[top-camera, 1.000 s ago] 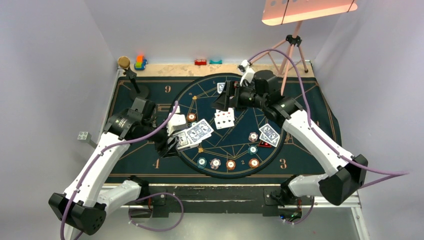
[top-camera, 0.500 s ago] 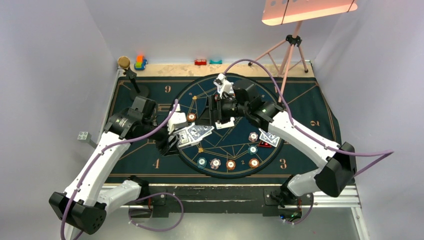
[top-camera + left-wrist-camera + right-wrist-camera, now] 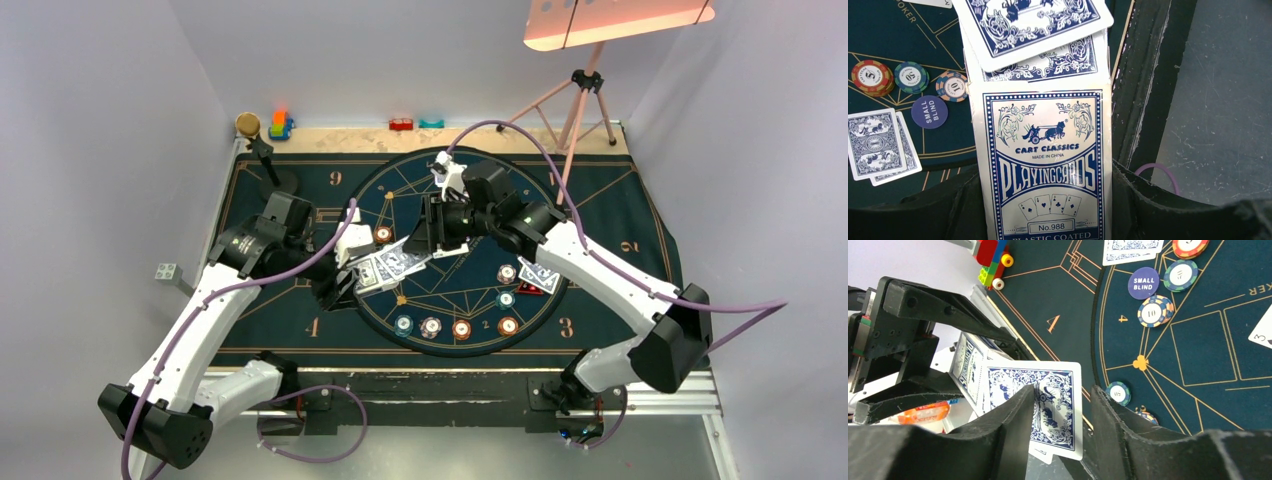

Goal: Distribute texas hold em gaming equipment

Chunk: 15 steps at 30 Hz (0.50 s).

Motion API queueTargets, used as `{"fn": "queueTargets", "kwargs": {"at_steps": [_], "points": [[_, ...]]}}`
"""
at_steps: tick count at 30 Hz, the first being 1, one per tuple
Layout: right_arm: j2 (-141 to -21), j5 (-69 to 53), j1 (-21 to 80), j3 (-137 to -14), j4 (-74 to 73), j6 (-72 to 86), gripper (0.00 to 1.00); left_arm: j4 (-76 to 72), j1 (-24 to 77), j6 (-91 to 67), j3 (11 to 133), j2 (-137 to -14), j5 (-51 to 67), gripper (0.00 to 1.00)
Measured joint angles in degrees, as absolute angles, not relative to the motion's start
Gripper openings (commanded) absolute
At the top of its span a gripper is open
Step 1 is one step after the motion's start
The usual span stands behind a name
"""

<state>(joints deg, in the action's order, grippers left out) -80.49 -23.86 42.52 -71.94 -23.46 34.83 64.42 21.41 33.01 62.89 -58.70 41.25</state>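
My left gripper (image 3: 1045, 210) is shut on a blue-and-white playing card box (image 3: 1043, 165), held at the mat's left side (image 3: 365, 275). Blue-backed cards (image 3: 1033, 20) fan out of its top. My right gripper (image 3: 1063, 405) has reached across to them. Its jaws stand partly closed around the top card (image 3: 1058, 405): the left finger touches it and a gap remains on the right. In the top view the right gripper (image 3: 425, 235) hides most of a face-up card (image 3: 452, 250). Several chips (image 3: 461, 328) line the circle's near edge. A small blind disc (image 3: 1143, 283) and a dealt pair (image 3: 878, 145) lie on the mat.
More dealt cards (image 3: 540, 272) with a red token (image 3: 527, 288) lie at the right of the circle. A black stand (image 3: 268, 160) and toy blocks (image 3: 280, 125) sit at the back left. More blocks (image 3: 402, 124) and a tripod (image 3: 585, 100) stand behind the mat.
My right gripper has swung left from the face-up card to the deck, and its jaws have narrowed around the top card. The left arm has held still with the box.
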Motion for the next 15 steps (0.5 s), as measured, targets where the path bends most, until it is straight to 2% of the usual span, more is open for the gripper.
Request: {"fn": "queueTargets", "kwargs": {"at_steps": [8, 15], "points": [[-79.3, -21.7, 42.9, -72.7, -26.0, 33.9, 0.39, 64.4, 21.4, 33.0, 62.9, -58.7, 40.8, 0.0], [-77.1, -21.4, 42.9, -73.1, -26.3, 34.0, 0.27, 64.4, 21.4, 33.0, 62.9, -58.7, 40.7, 0.0]]}}
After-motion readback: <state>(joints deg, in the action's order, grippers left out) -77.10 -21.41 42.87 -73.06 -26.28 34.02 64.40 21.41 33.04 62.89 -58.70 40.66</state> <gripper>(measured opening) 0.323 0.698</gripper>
